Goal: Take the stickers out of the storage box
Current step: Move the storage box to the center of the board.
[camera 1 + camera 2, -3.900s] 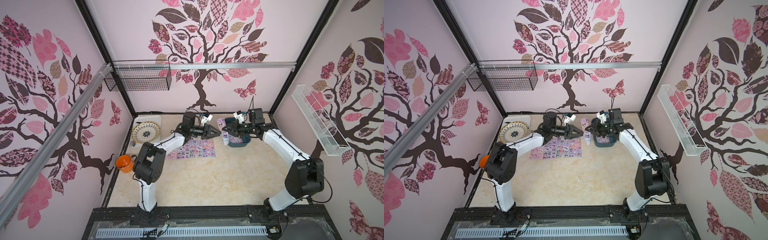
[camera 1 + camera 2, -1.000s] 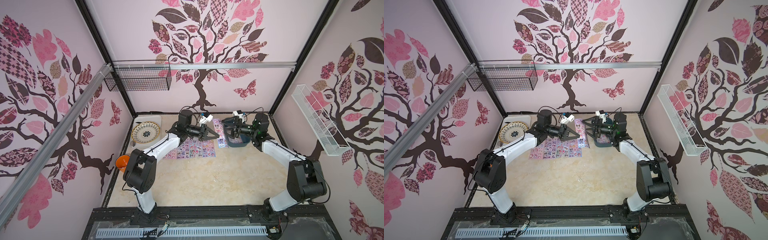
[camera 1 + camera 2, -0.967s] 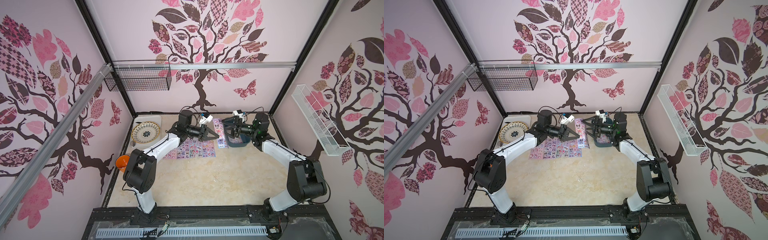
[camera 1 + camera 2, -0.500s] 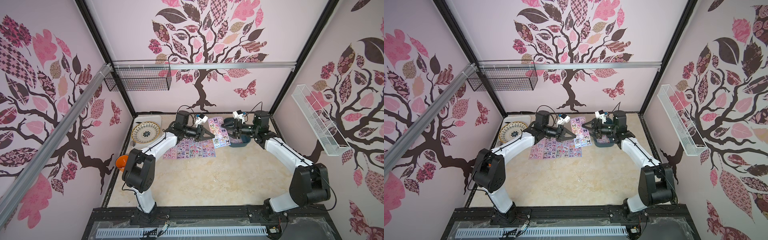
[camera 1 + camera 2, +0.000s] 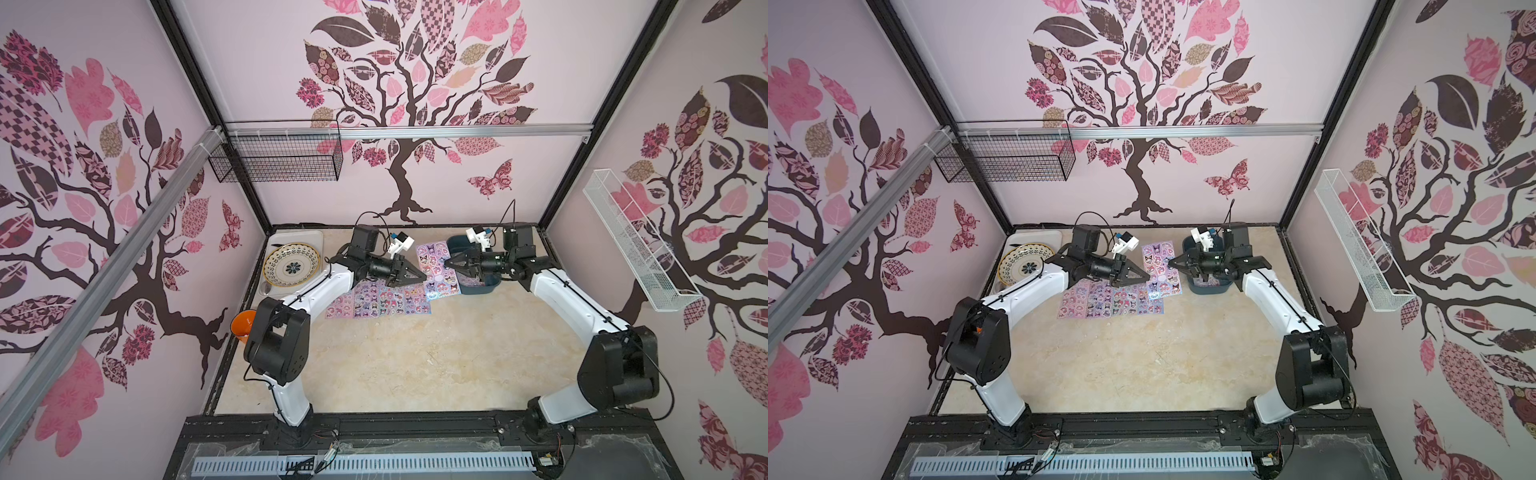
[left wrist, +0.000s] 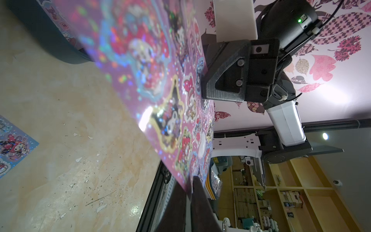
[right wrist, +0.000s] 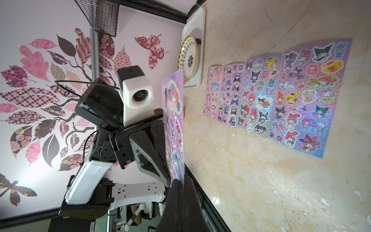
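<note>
- Purple sticker sheet (image 5: 434,257), held clear of the dark teal plastic storage box (image 5: 484,289).
- Newly clamped by the right gripper (image 5: 445,263); still pinched by the left gripper (image 5: 424,277): handover judged.

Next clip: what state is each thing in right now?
Held sticker sheet: lifted, spanning between both pincers.
Right pincer: shut on that sheet.
Left pincer: at the sheet's edge, grip unclear.
Four sheets: flat on the table.
Storage box: holds more stickers.
</note>
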You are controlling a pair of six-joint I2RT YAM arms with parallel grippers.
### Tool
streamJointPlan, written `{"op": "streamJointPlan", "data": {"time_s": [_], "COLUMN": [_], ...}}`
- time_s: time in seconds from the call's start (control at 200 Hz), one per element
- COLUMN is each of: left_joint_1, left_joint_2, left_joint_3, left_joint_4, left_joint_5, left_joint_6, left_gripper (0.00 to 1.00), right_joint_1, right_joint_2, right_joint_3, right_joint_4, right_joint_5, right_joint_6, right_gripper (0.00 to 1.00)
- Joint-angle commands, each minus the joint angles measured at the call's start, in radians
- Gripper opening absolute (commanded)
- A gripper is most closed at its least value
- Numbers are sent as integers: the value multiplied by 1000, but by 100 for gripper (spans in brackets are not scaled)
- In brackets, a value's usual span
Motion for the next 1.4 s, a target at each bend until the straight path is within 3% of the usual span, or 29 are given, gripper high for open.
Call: {"op": "streamJointPlan", "data": {"time_s": [0.0, 0.485, 0.73, 1.396], "left_joint_1": [43, 97, 100, 101], "left_joint_2": [36, 72, 69, 57], "left_joint_3": [27, 4, 8, 2], "left_joint_4": [-106, -167, -187, -194], "left_joint_5": [-39, -113, -118, -117], "left_joint_6": [72, 129, 145, 151], "left_gripper": [21, 24, 24, 24], "right_joint_1": [-6, -5, -20, -111], "right_joint_2": [52, 525, 674, 675], "right_joint_3": [63, 462, 581, 482], "right_joint_4": [-81, -194, -262, -280], "right_joint_5": [87, 273, 354, 466], "right_joint_6": [-89, -217, -264, -329], "right_gripper": [0, 0, 0, 0]}}
